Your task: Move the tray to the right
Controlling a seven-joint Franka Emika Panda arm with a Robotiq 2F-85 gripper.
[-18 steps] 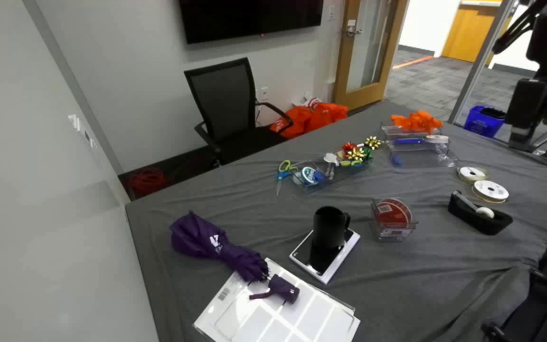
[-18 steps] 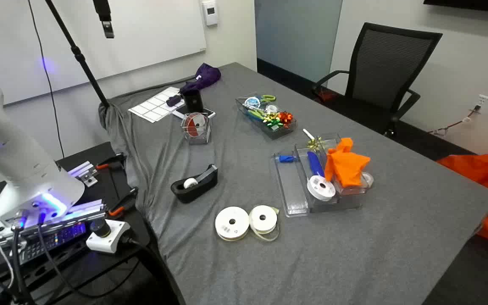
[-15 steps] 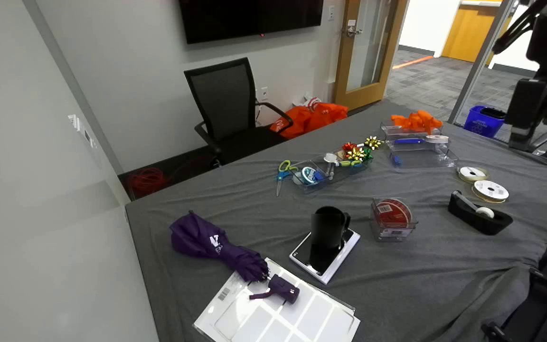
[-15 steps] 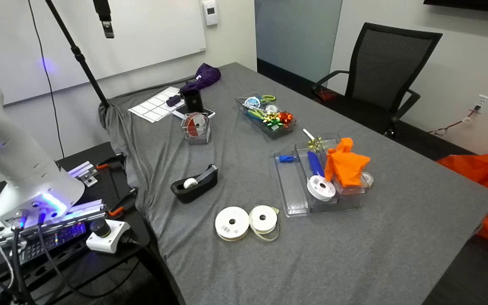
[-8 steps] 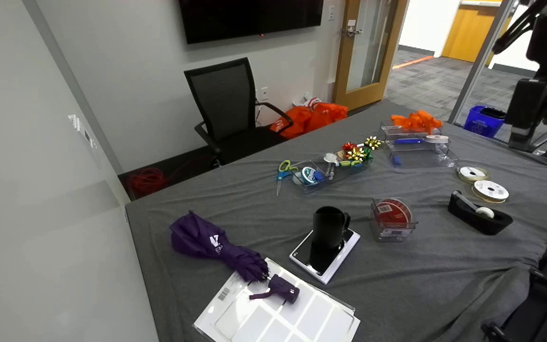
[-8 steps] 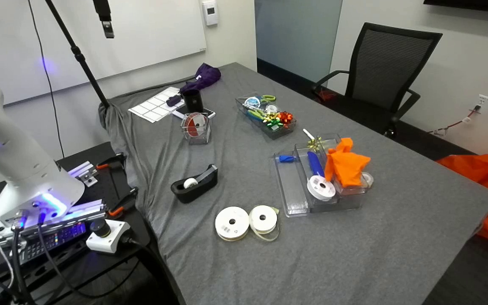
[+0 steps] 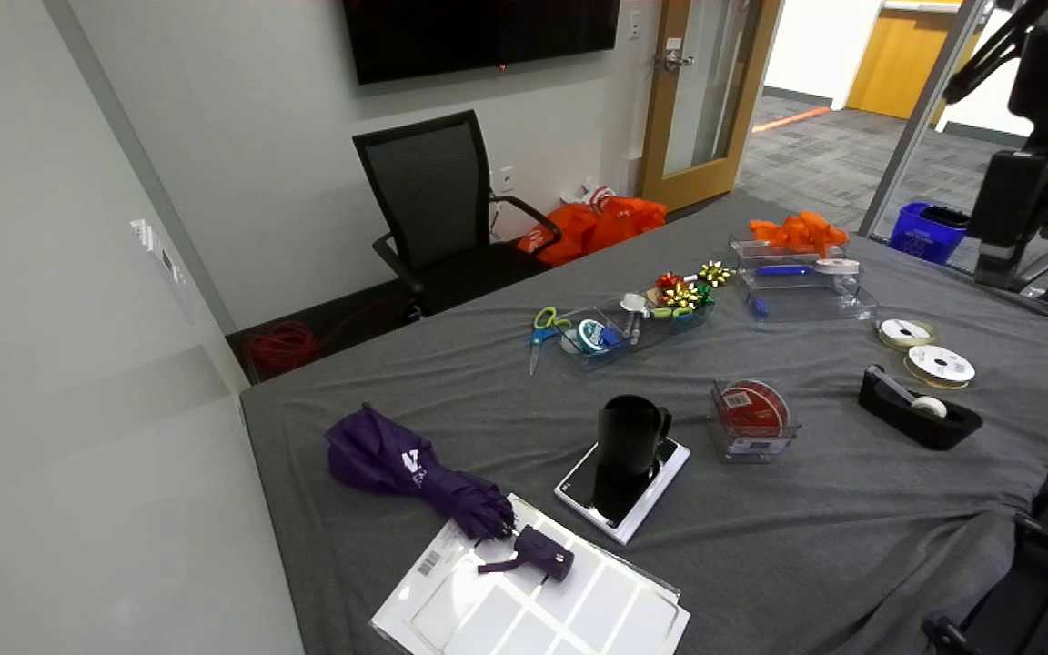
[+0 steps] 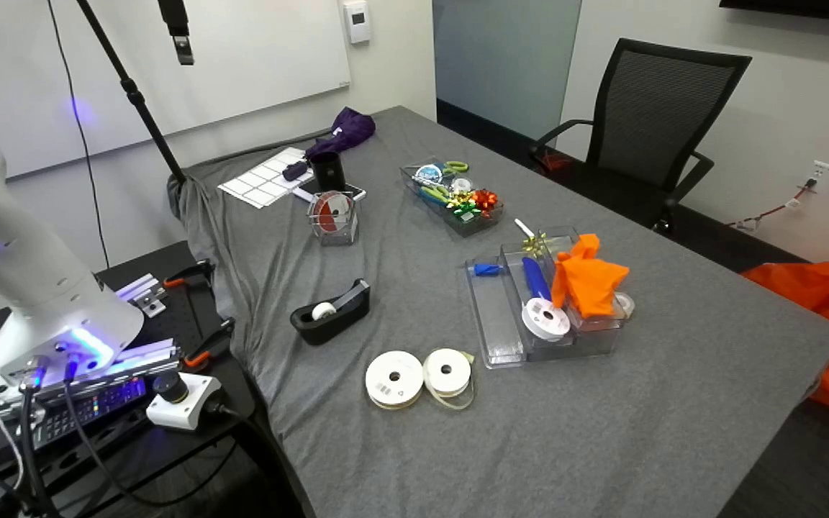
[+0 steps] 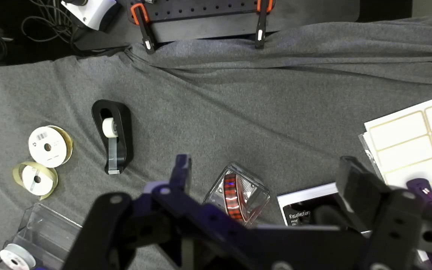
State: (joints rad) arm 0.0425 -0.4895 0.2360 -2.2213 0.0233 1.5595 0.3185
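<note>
In the wrist view, the gripper (image 9: 266, 174) has its two fingers (image 9: 181, 174) spread wide, with nothing held. One tray (image 9: 257, 197), the task's own, sits on the cloth (image 9: 223, 108), visible between the fingers; at least one red roll (image 9: 233, 197) stands in it. In both exterior views the tray is between one panel (image 7: 618, 509) and one tape dispenser (image 7: 911, 418), near the panel, touching neither. One mug (image 8: 328, 173) stands on the panel. Two spools (image 8: 396, 390) lie side by side near the dispenser; one more sits in the organizer (image 8: 497, 327). One umbrella (image 7: 406, 468) lies partly on white sheets (image 7: 560, 605). Two clamps (image 9: 261, 28) line the cloth's edge.
</note>
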